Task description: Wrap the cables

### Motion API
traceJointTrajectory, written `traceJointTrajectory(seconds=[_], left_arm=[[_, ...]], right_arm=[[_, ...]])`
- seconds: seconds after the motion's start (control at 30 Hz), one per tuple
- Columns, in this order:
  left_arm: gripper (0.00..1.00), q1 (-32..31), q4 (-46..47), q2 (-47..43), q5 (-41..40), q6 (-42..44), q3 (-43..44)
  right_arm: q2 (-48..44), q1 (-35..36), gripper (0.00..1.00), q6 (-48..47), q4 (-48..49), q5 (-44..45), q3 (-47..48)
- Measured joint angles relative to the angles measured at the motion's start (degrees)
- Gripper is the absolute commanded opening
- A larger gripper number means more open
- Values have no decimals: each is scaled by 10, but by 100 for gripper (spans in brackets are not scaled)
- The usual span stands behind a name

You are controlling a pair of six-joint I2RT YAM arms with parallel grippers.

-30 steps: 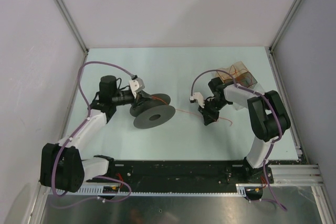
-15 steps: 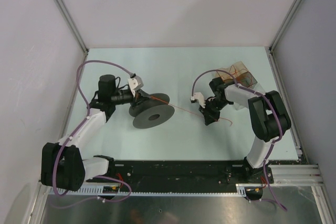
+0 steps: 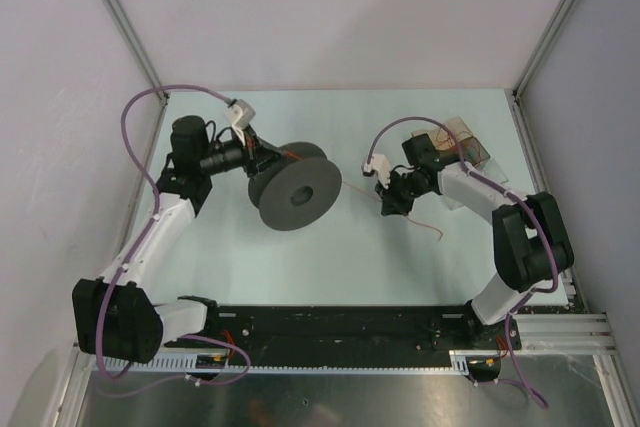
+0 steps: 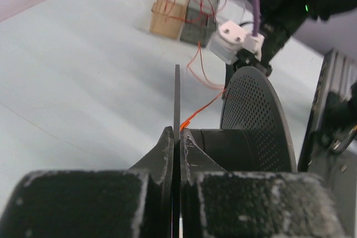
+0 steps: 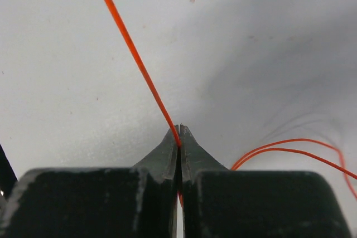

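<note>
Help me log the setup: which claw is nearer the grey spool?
Left. The left claw clamps the spool; the right claw sits off to its right, pinching the cable.

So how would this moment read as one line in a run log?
left gripper: shut on flange of black plastic spool | right gripper: shut on thin red-orange wire | wire: stretched between spool and gripper

Wire (image 5: 139,65) between right fingers (image 5: 100,204): bright red-orange. Fingers black. Spool (image 4: 254,121) by left fingers (image 4: 83,204): dark grey, flange dotted with tiny holes. Table (image 3: 350,257) pale mint. Box (image 4: 173,12) beyond: amber, smoky grey.
</note>
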Motion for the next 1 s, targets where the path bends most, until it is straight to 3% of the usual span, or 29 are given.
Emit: traceJointTrajectory(seconds=[0.27,0.5,0.73,1.0], left_arm=[[0,30,36,0,-116,-259,51],[0,42,-5,11,-258,-452,111],[0,32,-99,30,-379,-506,170],[0,23,-186,38,-488,-509,175]], right_arm=[[-64,15,1,76,97,-31,0],[-111,86,3,125,185,-27,4],[-112,181,0,121,212,40,49],[-129,250,0,67,294,225,57]])
